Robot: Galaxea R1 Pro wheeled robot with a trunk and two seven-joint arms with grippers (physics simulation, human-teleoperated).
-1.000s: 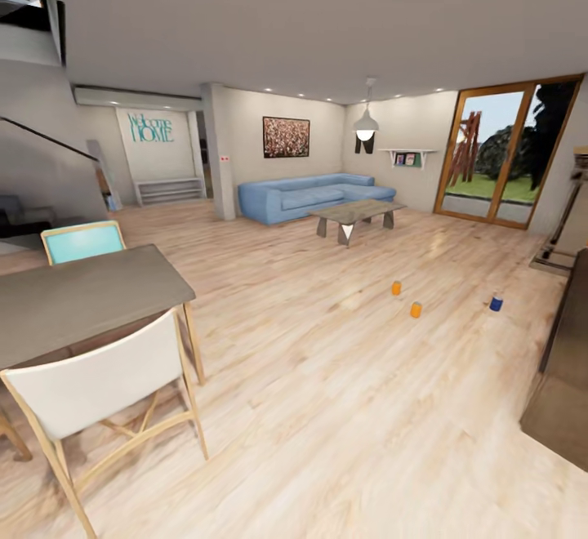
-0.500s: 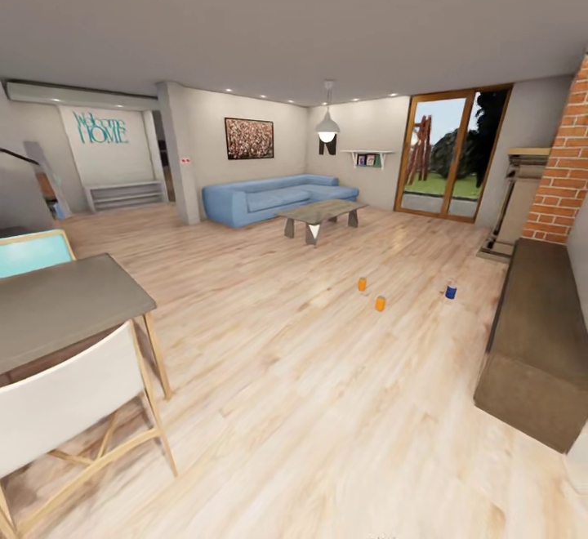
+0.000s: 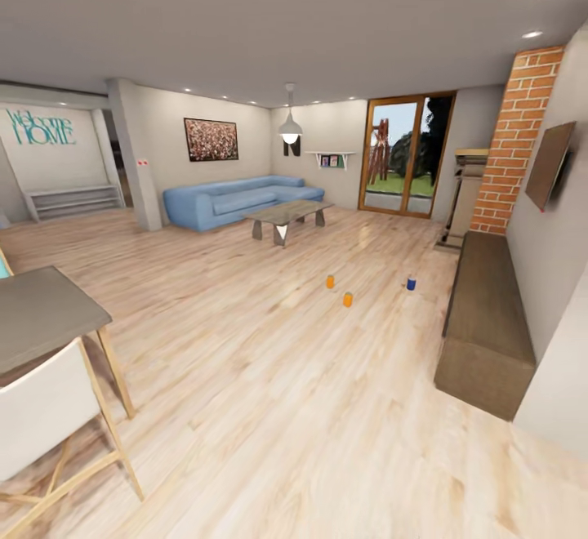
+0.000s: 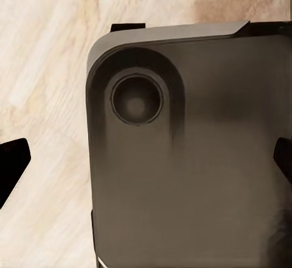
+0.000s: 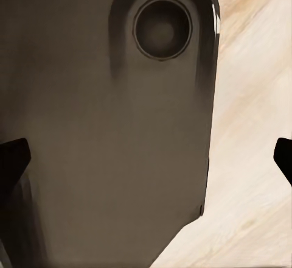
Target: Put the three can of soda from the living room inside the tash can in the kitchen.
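Living room floor (image 3: pixel 269 376); three cans (image 3: pixel 348 300) upright; pincers seemingly open.

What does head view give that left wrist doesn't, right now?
Head view: the living room with three cans upright on the floor, an orange can, a second orange can nearer the camera, and a dark blue can toward the low dark-wood cabinet; also the blue sofa, coffee table and brick column.

Left wrist view: a dark grey part of the robot's body close up, with the left gripper's dark fingertips at the picture's edges, spread apart with nothing between them.

Both: light wood floor.
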